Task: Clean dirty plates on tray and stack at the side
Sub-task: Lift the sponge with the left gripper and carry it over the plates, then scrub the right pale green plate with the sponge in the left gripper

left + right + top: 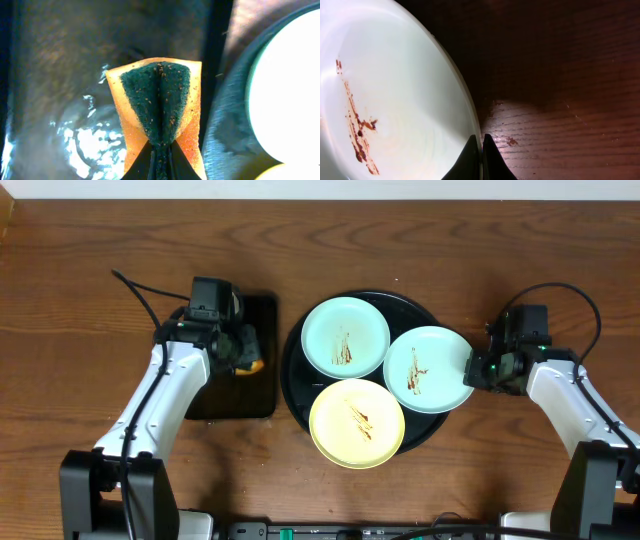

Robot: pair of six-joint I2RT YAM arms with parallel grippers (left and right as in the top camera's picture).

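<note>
Overhead, our right fingers (476, 368) clamp the outer rim of the smeared mint plate (428, 369) on the round tray (291, 375); left wrist, our left fingers (140, 170) squeeze a sponge (157, 107) (plates lie rightward); right wrist, that rim grip shows closely.

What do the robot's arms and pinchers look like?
The left arm and right arm are smooth white tubes with black joints. Thin black wires loop out: the left cable and the right cable. The left gripper and right gripper each have two black pointy fingers. A tiny green light glows by the right wrist.
</note>
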